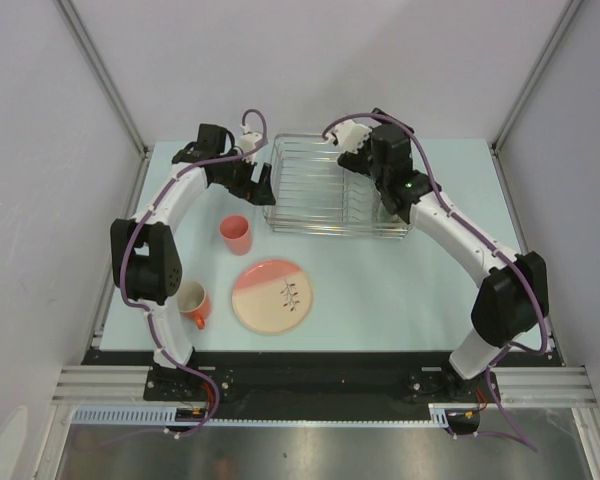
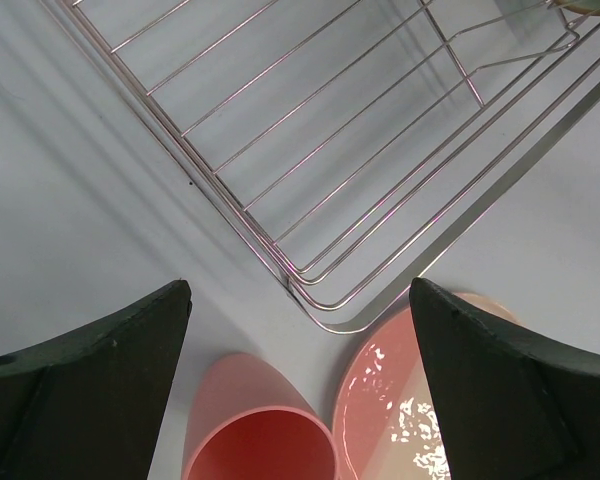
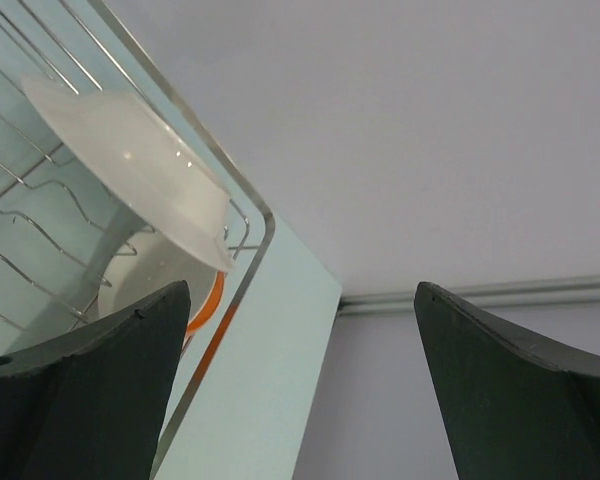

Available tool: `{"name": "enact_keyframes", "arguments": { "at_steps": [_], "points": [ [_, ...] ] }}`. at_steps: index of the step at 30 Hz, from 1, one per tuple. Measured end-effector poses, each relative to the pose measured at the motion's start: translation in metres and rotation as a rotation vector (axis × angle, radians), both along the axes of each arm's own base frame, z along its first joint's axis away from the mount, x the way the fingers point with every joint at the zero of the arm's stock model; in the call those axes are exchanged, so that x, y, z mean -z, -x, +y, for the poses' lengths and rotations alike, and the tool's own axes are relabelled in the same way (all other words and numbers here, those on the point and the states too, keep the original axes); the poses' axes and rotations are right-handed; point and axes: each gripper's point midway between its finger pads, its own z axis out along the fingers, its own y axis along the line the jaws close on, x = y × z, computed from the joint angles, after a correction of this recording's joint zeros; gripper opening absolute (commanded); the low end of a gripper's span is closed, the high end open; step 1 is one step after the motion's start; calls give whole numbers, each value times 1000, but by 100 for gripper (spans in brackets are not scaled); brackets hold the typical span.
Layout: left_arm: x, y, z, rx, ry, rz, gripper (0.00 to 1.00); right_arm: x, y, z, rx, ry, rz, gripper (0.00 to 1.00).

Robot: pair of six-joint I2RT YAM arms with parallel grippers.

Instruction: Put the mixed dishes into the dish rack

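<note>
Rack of thin shiny wire sits at the back of the pale blue table. It has long straight bars and round corners. Inside, at its right end, a white plate leans on the wires. Under it is a round dish, white inside and orange outside; I cannot tell what kind.

On the table in front stand a smooth tumbler, pink, open end up, and an orange mug with a white inside, partly behind the left arm. A round pink plate, half pink and half cream, lies flat with a little leaf sprig on it.

The left gripper is spread wide by the rack's corner, holding nothing. The right gripper is spread wide over the rack, holding nothing too.
</note>
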Motion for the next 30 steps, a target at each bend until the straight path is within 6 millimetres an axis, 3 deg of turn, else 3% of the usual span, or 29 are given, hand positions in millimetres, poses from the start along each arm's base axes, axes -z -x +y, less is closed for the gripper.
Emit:
{"name": "enact_keyframes", "arguments": {
  "at_steps": [5, 15, 23, 30],
  "points": [
    [-1, 1, -1, 6, 8, 0, 96, 27, -10, -21, 71, -48, 69, 100],
    [1, 1, -1, 6, 8, 3, 96, 102, -33, -21, 100, -62, 199, 100],
    [0, -2, -2, 6, 9, -9, 96, 111, -56, -23, 118, -107, 145, 100],
    [20, 4, 1, 34, -51, -7, 96, 126, -88, -30, 164, -125, 96, 100]
  ]
}}
